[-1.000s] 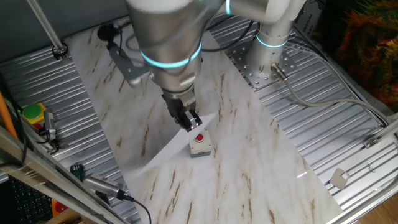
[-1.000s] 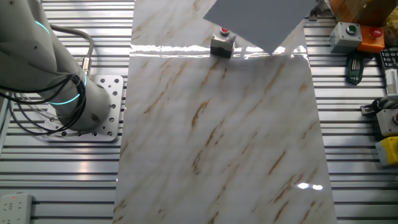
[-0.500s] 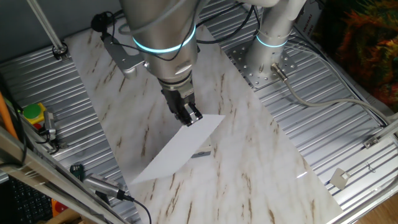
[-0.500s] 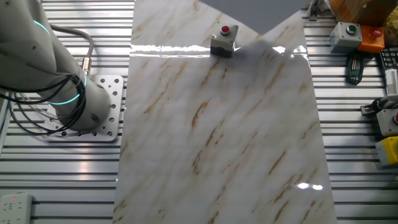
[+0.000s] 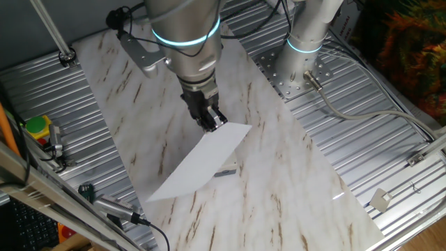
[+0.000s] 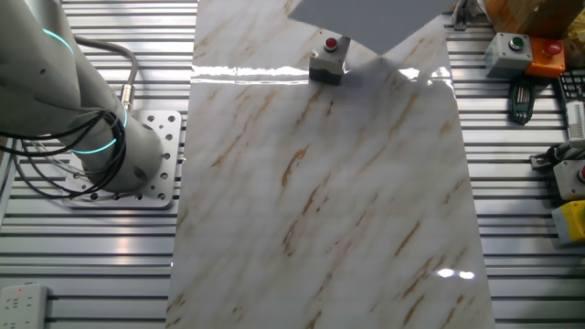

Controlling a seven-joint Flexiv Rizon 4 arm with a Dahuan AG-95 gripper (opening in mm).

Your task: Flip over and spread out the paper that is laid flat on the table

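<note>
The paper (image 5: 201,162) is a plain white sheet lifted at an angle over the table (image 5: 279,174). Its upper edge is pinched in my gripper (image 5: 214,124), which is shut on it. The sheet slopes down to the lower left, and I cannot tell whether its low corner touches the tabletop. In the other fixed view the paper (image 6: 366,18) shows as a grey slab at the top edge, and the gripper is out of frame there. The sheet hides most of the small grey box (image 5: 224,171) in one view; the same box (image 6: 329,60) with its red button shows fully in the other.
Ribbed metal panels (image 5: 362,132) flank the marble top. The arm's base (image 5: 303,42) stands at the back right. A yellow-and-green button box (image 5: 36,129) and cables (image 5: 111,209) lie at the left; another button box (image 6: 508,50) and tools (image 6: 571,174) lie at the near left.
The gripper has carried the paper's held edge up and away from the near side; the sheet now covers the grey box in one view and has pulled back off the box in the other.
</note>
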